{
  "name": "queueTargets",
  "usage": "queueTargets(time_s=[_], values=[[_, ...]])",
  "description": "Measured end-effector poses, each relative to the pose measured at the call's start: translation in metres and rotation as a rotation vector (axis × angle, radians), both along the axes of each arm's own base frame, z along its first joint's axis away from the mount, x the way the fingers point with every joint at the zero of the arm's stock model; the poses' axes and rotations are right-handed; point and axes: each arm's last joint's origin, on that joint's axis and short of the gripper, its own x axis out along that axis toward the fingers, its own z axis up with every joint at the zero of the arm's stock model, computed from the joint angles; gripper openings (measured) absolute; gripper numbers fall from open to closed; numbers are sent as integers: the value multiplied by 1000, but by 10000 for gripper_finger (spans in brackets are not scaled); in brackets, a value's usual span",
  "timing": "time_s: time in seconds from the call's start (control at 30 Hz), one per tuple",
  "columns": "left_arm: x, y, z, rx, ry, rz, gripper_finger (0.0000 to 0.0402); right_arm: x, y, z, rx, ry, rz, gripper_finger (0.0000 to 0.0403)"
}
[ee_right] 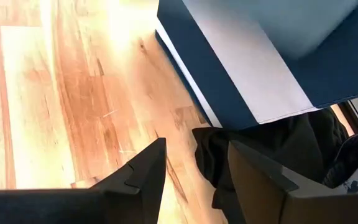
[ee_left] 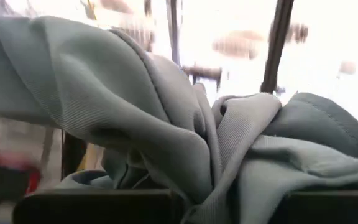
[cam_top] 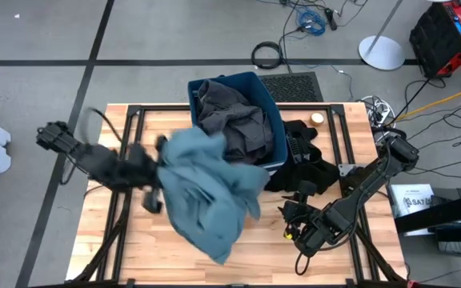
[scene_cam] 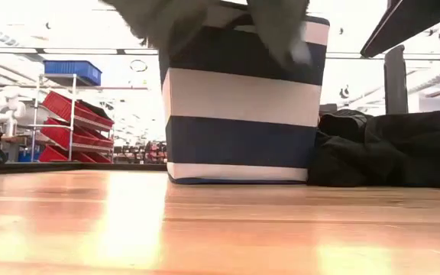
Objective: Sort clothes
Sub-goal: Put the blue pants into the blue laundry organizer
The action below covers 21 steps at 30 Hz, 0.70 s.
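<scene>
My left gripper point(cam_top: 160, 164) is raised over the table's left half, shut on a grey-green garment point(cam_top: 210, 196) that spreads out toward the tall navy and white striped bin point(cam_top: 272, 112). In the low view the garment point(scene_cam: 197, 19) hangs in front of the bin's top point(scene_cam: 243, 99). A dark grey garment point(cam_top: 230, 116) lies bunched in the bin. A black garment point(cam_top: 306, 164) rests on the table against the bin's right side. My right gripper point(cam_top: 289, 212) stands part open well above the wood, at the black garment's near edge point(ee_right: 210, 152). My left gripper holds a bunched part of the grey-green garment point(ee_left: 216, 168), several folds gathered between its two fingers point(ee_left: 92, 208). It comes at the cloth from the table's left side. The rest of the garment point(cam_top: 214, 216) hangs slack and spread, lifted clear of the table.
A small round cream object point(cam_top: 317, 118) sits at the table's far right, behind the black garment. The wooden top point(cam_top: 134, 240) shows at the near left. Cables and a red and black case point(cam_top: 446, 36) lie on the floor beyond the far edge.
</scene>
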Motion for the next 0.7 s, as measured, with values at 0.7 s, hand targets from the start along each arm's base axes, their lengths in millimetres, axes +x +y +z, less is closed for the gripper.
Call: queueTargets(time_s=[0.7], values=[[-12, 88, 128, 207, -441, 563, 37, 0, -2, 1, -62, -38, -12, 159]])
